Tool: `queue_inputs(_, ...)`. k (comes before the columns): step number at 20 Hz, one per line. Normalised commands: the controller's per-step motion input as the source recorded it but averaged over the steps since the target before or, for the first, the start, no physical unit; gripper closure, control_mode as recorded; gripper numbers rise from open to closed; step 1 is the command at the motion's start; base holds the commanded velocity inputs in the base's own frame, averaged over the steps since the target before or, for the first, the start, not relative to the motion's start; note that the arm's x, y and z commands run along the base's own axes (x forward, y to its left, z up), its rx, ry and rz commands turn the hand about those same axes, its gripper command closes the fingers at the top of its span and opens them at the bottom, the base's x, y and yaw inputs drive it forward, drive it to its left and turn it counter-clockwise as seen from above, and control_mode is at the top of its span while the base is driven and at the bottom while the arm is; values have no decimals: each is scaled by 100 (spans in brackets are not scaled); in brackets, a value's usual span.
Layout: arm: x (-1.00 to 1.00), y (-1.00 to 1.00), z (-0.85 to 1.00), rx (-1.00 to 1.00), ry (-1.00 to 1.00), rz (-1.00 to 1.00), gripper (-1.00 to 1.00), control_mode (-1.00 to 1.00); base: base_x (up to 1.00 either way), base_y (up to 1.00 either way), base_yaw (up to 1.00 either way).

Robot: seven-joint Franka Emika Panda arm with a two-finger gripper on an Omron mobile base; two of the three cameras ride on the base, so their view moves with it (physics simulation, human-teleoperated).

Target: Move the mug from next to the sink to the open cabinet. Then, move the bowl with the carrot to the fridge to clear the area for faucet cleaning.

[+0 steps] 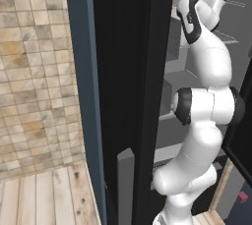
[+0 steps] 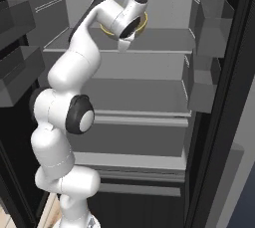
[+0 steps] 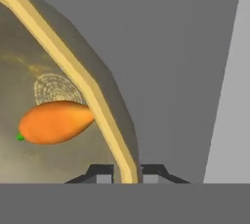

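Observation:
The olive-yellow bowl [image 3: 63,60] fills the left of the hand view, with the orange carrot [image 3: 56,121] lying inside it. My gripper [image 3: 127,175] is shut on the bowl's rim, one fingertip on each side of it. In the right base view the bowl [image 2: 143,23] peeks out behind the hand, over the upper shelf inside the fridge [image 2: 149,97]. Whether the bowl rests on the shelf I cannot tell. My gripper [image 2: 123,45] points down at the shelf's front. The mug, sink, faucet and open cabinet are out of view.
The fridge's black door [image 1: 128,71] stands open, close on the arm's left. Grey door bins [image 2: 211,18] hang on the right, more bins [image 2: 17,18] on the left. Lower grey shelves [image 2: 139,145] sit below the arm. A blue-grey panel [image 1: 81,71] and tiled wall [image 1: 34,71] lie further left.

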Motion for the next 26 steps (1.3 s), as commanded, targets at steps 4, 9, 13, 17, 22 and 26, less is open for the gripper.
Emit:
queue_inputs(4,23,0,0,2,0,0,100,-100,0,0,0)
queue_inputs(9,7,0,0,2,0,0,-100,-100,0,0,0)
queue_inputs(13,0,0,0,0,0,0,-100,-100,0,0,0)
queue_inputs(17,-34,0,2,0,-7,0,-100,-100,0,0,0)
queue_inputs(22,-84,0,1,0,-15,0,-100,-100,0,0,0)
queue_inputs(26,-100,0,0,0,-17,0,-100,-100,0,0,0)
